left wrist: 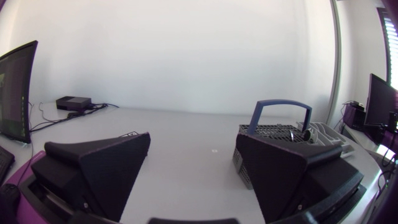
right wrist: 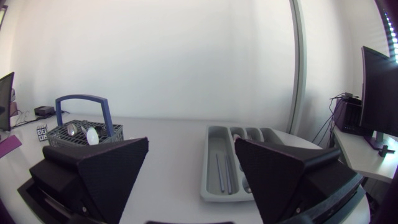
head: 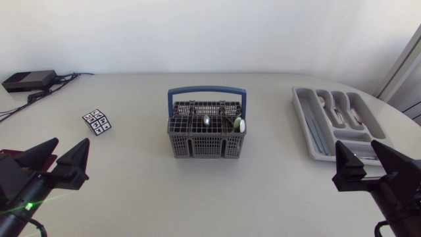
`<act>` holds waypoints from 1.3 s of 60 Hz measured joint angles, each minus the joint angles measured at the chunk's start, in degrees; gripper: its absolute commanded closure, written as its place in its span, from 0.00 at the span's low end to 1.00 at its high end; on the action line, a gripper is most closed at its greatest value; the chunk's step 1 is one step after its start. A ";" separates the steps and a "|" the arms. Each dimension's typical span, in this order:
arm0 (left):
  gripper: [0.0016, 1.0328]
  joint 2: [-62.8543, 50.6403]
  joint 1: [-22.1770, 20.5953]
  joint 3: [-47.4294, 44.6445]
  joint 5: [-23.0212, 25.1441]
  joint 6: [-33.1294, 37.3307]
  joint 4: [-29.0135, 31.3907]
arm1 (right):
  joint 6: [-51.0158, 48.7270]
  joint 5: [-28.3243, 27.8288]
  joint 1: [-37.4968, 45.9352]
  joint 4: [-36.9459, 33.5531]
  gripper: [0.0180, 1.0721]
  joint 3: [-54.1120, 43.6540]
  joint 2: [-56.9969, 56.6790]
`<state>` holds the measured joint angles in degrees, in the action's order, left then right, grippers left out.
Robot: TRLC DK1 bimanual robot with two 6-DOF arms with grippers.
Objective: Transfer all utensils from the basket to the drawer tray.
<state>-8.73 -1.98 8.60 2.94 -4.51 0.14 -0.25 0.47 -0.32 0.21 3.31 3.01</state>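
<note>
From above, the basket (head: 204, 146) holds the utensils (head: 206, 120), and the drawer tray (head: 297, 100) lies well to its right. The left gripper (head: 71, 142) and right gripper (head: 356, 145), both well apart from the basket, gape wide and hold nothing.

In the left wrist view, the basket (left wrist: 273, 130) stands ahead of the spread, empty fingers (left wrist: 106, 162).

In the right wrist view, the tray (right wrist: 214, 134) lies beside the basket (right wrist: 74, 132), ahead of that gripper's wide-open, empty fingers (right wrist: 99, 165).

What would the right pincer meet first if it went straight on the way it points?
The right pincer would most likely pass over the drawer tray and meet the wall; nothing shows in between, though depth is unclear.
</note>
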 measured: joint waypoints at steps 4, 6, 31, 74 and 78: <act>0.07 -5.49 -1.70 3.80 -0.02 -0.02 -0.26 | -0.02 0.02 -0.35 1.16 0.05 1.66 3.19; 0.07 -8.28 -2.71 5.57 -0.02 -0.07 -0.55 | -0.02 0.02 -0.39 1.57 0.05 2.49 4.87; 0.07 -41.07 -22.51 24.85 -8.04 -8.55 4.96 | 0.33 2.86 -5.95 2.69 0.05 10.91 23.28; 0.04 -73.81 -30.73 58.86 -1.64 -3.74 30.53 | 2.84 4.31 -13.94 -9.84 0.05 23.52 40.35; 0.04 -75.89 -30.80 61.16 0.44 -3.13 31.50 | 1.11 3.96 -14.29 -10.97 0.05 24.37 40.79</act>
<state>-84.62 -32.77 69.76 3.38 -7.64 31.64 0.86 4.43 -14.61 -10.76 27.68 43.79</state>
